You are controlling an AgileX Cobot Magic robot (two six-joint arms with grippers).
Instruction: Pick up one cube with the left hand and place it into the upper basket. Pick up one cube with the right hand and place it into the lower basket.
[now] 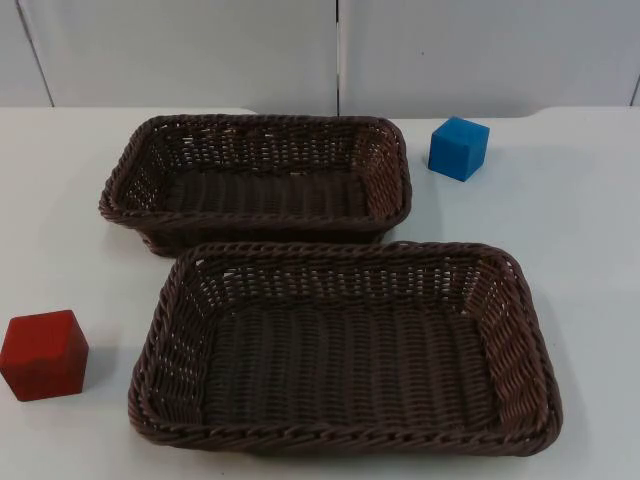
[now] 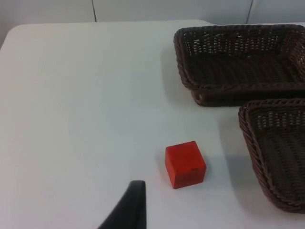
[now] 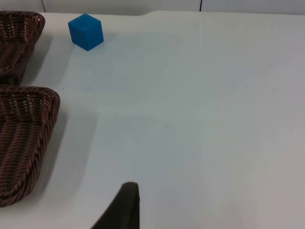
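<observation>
ok, both arms sit back off the scene, each wrist camera looking down along its gripper onto the table [image 1: 580, 250].

left gripper [image 2: 125, 207]: one black fingertip visible, hovering over bare table, touching nothing. red cube [image 2: 185, 164] sits just ahead of that tip and slightly to its side, apart from it. can't tell how wide the jaws are, nothing held as far as visible.

right gripper [image 3: 121, 207]: one fingertip visible too, over bare table. blue cube [image 3: 86, 31] is well ahead of it, far across the table. jaw opening can't be told here either.

top view: upper basket [image 1: 130, 170] and lower basket [image 1: 160, 330] lie close, long sides nearly touching, nothing inside either. red cube [image 1: 43, 354] on the table just beside the lower basket's left end, not touching. blue cube [image 1: 459, 148] just beside the upper basket's right end, near the far table edge by the grey wall [image 1: 200, 50].

both cubes upright on the table, neither picked up yet.
</observation>
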